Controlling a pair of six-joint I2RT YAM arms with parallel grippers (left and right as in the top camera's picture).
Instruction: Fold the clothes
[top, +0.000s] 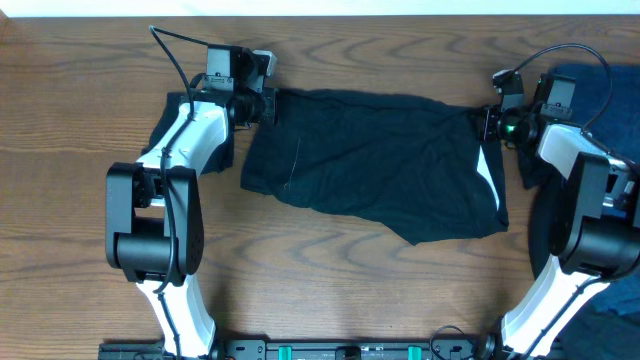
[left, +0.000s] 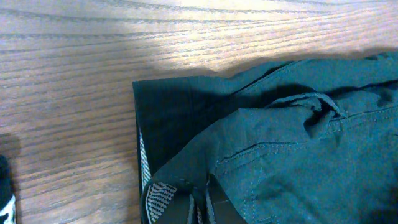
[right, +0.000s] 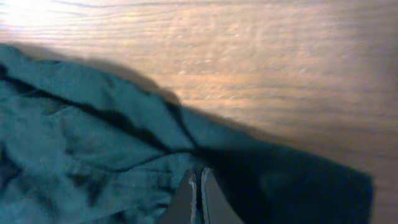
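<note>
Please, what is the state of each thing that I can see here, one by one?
black garment: spread out on the table, wrinkled, not yet folded.
left gripper: shut on one corner of the black garment.
right gripper: shut on the opposite end of the black garment.
navy cloth: lying aside, partly hidden by the right arm.

Both arms are built alike: glossy white shells over the long links, matt black housings at the joints. The left arm (top: 195, 140) has a bulky, rounded black block (top: 145, 240) at its elbow, a black camera box (top: 225, 65) on the wrist and a thin black cable (top: 170, 55) looping off it. The right arm (top: 565, 150) shows a small green light (top: 512, 128) near the wrist and a second cable (top: 560, 50) arching over it. The right gripper (right: 199, 180) has two dark, tapered fingers. I note the base rail (top: 300, 350) is black with teal fittings.
</note>
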